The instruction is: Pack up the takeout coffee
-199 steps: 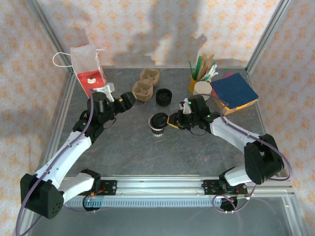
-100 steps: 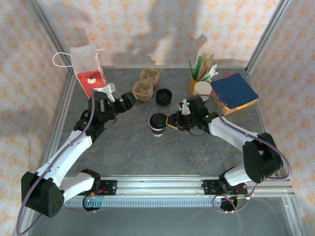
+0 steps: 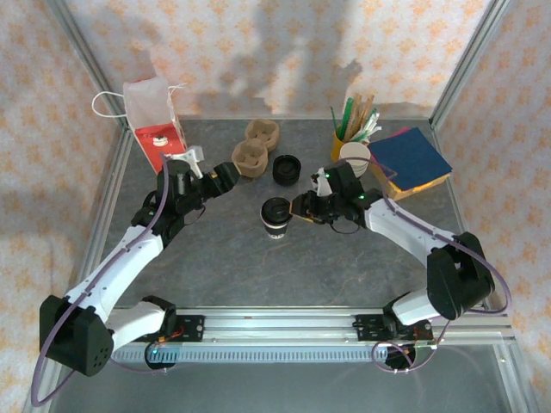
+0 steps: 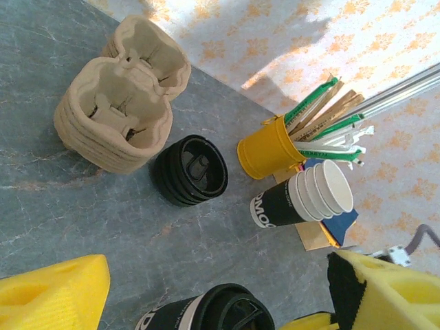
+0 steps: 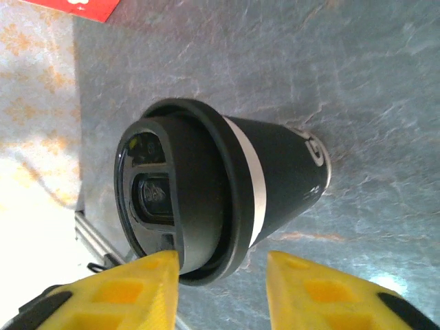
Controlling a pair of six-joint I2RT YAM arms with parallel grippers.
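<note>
Takeout coffee (image 3: 276, 215): matte black paper cup with a white band and a glossy round lid, upright mid-table. Right gripper (image 3: 298, 211) has its jaws parted at the lid, gripping nothing. Left gripper (image 3: 222, 177), over to the left, is wide open and empty.

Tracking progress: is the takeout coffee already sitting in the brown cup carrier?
No, the takeout coffee stands on the table, apart from the cup carrier.

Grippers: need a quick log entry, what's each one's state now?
Left gripper: open, empty.
Right gripper: partly open beside the coffee, not gripping.
</note>
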